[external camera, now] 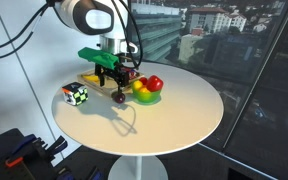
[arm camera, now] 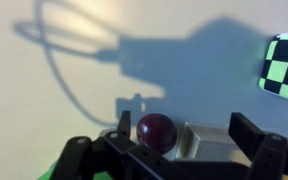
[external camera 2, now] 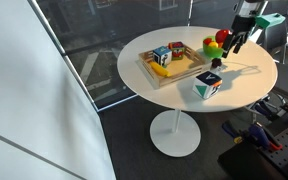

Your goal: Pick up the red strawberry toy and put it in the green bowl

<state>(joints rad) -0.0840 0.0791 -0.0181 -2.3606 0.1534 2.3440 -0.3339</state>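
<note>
The green bowl (external camera: 144, 98) stands on the round white table and also shows in an exterior view (external camera 2: 214, 50). It holds a yellow piece and a glossy red fruit (external camera: 155, 84). I cannot single out the tiny red strawberry toy in any view. My gripper (external camera: 114, 88) hangs low over the table right beside the bowl and also shows in an exterior view (external camera 2: 234, 45). In the wrist view its fingers (arm camera: 189, 112) are open. A dark maroon small fruit (arm camera: 157, 130) lies on the table between them, close to one finger, and is not gripped.
A chequered cube toy (external camera: 76, 94) stands on the table a little beyond the gripper; it also shows in the wrist view (arm camera: 287, 65). A wooden tray (external camera 2: 174, 68) with several toys sits on the table's other half. A window wall lies behind.
</note>
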